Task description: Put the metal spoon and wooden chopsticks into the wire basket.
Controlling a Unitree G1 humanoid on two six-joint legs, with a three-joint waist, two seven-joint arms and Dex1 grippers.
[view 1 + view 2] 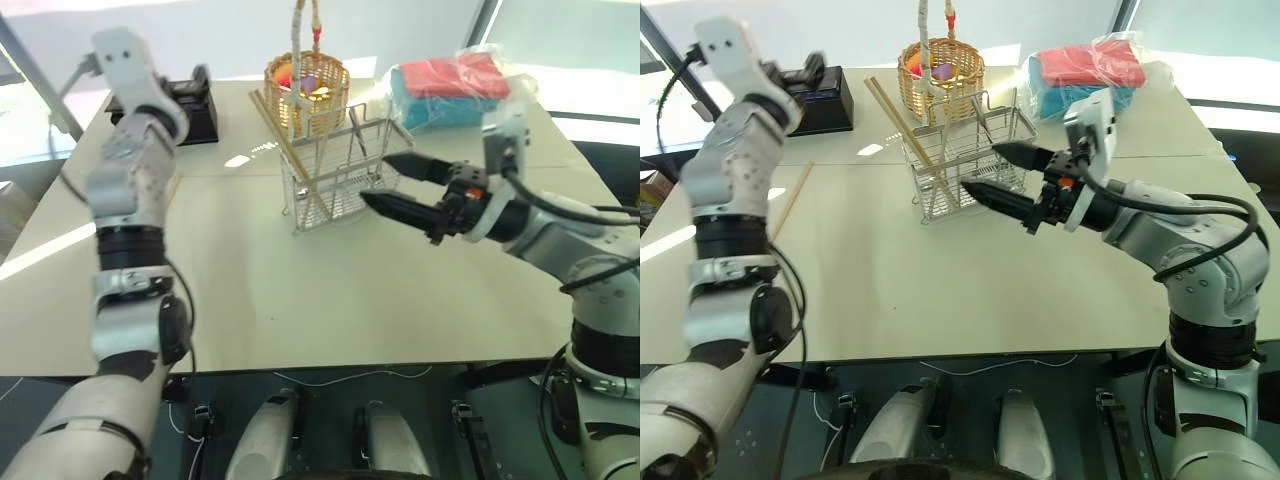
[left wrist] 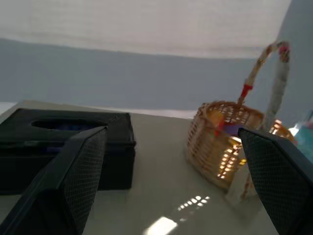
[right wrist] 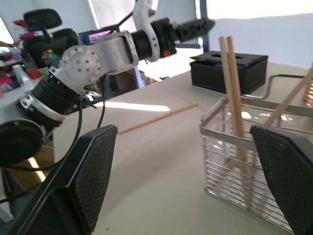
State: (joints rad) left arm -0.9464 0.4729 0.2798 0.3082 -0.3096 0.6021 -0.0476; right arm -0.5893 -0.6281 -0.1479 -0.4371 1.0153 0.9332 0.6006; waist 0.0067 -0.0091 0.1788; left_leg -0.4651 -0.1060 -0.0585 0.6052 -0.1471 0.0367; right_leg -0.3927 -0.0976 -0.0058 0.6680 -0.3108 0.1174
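The right gripper (image 1: 385, 182) covers part of the wire basket (image 1: 330, 190), overlapping its right-hand edge. Whether the metal spoon lies inside cannot be told. The wicker basket (image 2: 222, 142) looks blurred in the left wrist view, its contents just coloured smudges. One loose chopstick (image 1: 790, 200) on the surface is partly hidden behind the left arm.

Pale tabletop (image 1: 330, 290) catching bright daylight from windows (image 1: 220, 35) behind it
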